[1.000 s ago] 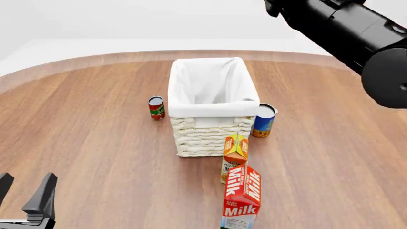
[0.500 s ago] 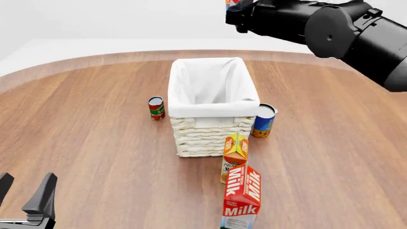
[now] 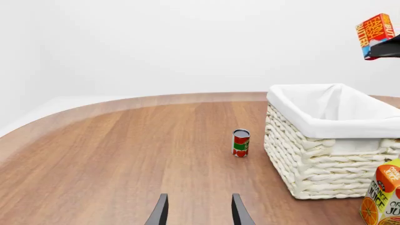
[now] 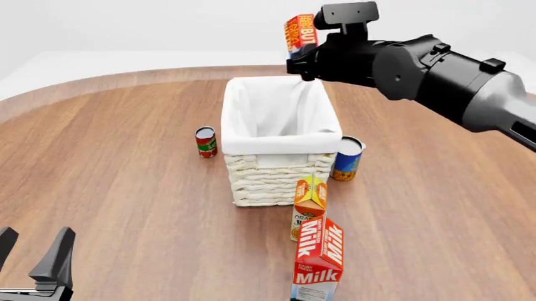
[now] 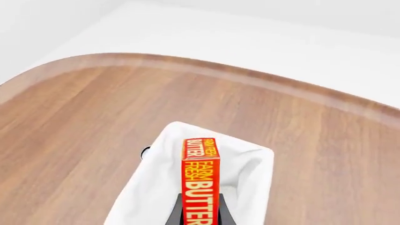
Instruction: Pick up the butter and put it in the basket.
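The butter (image 4: 300,34), a small red box with yellow-orange panels, hangs in the air above the far end of the basket (image 4: 277,135). My right gripper (image 4: 303,53) is shut on its lower end. In the right wrist view the butter (image 5: 200,180) stands on end over the basket's white liner (image 5: 250,176). In the left wrist view the butter (image 3: 374,29) floats high over the woven basket (image 3: 325,140). My left gripper (image 4: 34,257) stays low at the near left edge, open and empty, its fingertips (image 3: 161,213) apart.
A red can (image 4: 206,142) stands left of the basket and a blue can (image 4: 347,158) to its right. An orange juice carton (image 4: 309,199) and a Milk carton (image 4: 319,257) stand in front of the basket, towards the near edge.
My right arm has swung left and down with the butter, from the far right at the frame's top to a spot over the basket's far end. The left arm has not moved.
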Action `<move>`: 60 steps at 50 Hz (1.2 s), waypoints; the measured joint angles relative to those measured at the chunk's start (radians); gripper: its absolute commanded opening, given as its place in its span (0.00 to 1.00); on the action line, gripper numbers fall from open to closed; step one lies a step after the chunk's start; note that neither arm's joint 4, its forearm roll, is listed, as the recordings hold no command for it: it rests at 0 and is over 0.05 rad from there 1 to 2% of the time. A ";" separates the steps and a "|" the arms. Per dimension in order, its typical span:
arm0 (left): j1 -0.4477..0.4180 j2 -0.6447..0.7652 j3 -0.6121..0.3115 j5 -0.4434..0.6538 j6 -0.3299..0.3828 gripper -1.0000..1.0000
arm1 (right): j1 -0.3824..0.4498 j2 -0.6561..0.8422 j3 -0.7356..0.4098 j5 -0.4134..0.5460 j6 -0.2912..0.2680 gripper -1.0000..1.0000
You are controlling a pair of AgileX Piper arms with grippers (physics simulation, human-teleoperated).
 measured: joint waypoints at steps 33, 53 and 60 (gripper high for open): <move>0.000 0.000 0.000 0.000 0.000 1.00 | 0.032 0.153 -0.037 -0.081 0.019 0.00; 0.000 0.000 0.000 0.000 0.000 1.00 | 0.038 0.228 -0.073 -0.122 0.049 0.00; 0.000 0.000 0.000 0.000 0.000 1.00 | 0.045 0.257 -0.098 -0.130 0.057 0.00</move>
